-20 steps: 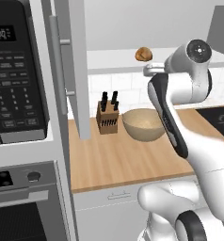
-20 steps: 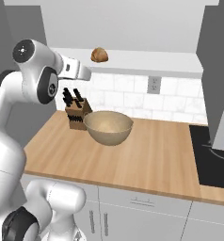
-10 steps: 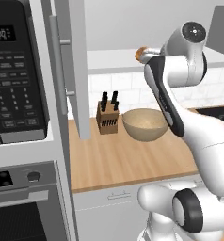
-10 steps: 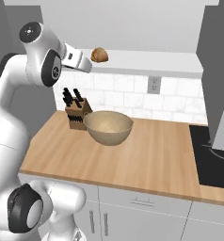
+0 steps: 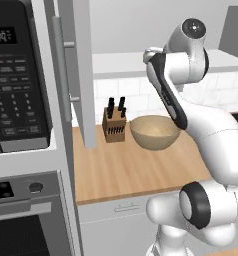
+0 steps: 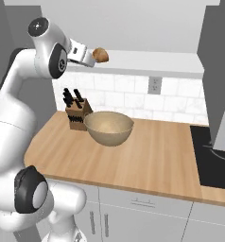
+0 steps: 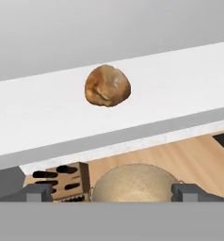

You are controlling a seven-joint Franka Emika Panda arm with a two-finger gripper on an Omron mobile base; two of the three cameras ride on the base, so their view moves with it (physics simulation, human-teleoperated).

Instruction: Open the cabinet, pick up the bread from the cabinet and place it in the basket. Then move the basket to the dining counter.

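White cabinet shelf (image 7: 180,89), bread (image 7: 107,85) on it, ahead of wide-open empty jaws, untouched.

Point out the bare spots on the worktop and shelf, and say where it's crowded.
Bare wood lies in front of the basket and right of it up to the stovetop. The shelf is free either side of the bread. It's crowded where the knife block meets the basket.

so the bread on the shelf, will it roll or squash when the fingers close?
The bread is rounded and lumpy, so a nudge would probably rock it or roll it along the white shelf. It looks crusty and light, so likely squashable; close gently. The gripper is open, short of it.
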